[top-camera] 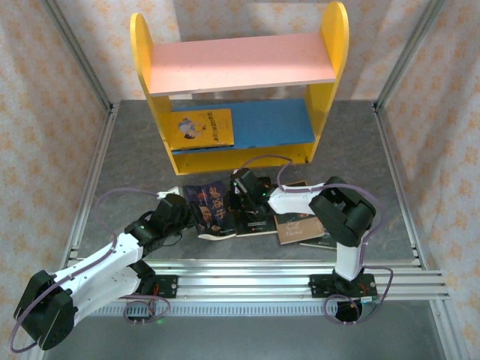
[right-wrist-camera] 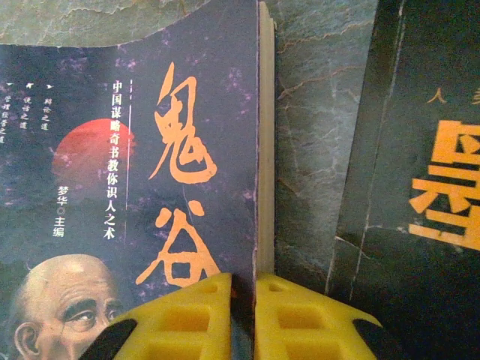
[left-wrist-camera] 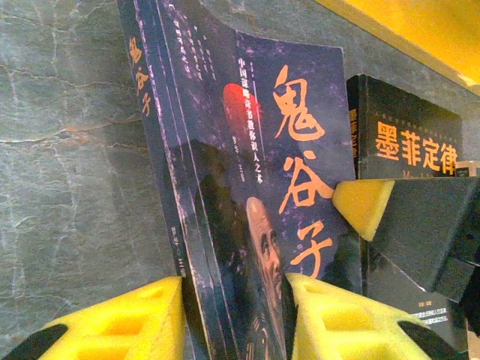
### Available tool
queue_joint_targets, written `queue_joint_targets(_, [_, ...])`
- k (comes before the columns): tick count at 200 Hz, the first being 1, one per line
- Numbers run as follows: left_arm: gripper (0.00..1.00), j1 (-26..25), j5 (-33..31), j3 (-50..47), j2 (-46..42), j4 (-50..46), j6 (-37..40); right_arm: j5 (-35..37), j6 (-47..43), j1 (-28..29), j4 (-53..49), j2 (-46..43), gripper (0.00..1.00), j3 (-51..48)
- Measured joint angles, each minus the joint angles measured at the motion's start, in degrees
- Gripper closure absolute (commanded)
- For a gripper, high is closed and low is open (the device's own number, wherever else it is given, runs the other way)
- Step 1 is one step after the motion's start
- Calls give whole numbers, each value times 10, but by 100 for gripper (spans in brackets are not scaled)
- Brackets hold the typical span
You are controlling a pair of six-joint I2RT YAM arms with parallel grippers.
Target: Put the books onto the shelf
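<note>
oppositely, both end effectors [left-wrist-camera: 232, 289] [right-wrist-camera: 244, 281] clamp dark book [top-camera: 212, 208] edges.

dk bk [left-wrist-camera: 225, 150]: 鬼谷子; blk bk [left-wrist-camera: 409, 112]: 墨菲定律

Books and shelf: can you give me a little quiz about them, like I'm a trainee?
1. True or false: the yellow book lies on the shelf's pink board.
2. What colour are the big letters on the dark book with the old man's face? A green, B orange, C white.
3. How many pincers grip it?
Key: 1 false, it lies on the blue board; 2 B; 3 two, the left pincer and the right pincer.
</note>
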Motion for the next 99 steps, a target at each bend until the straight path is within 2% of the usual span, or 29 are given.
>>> queue_joint_targets(44, [63,0,1,5,3,23,0,0,2,0,0,1,87,0])
queue_joint_targets(99, [60,0,-18,38,29,3,1,0,2,0,8,7,87,5])
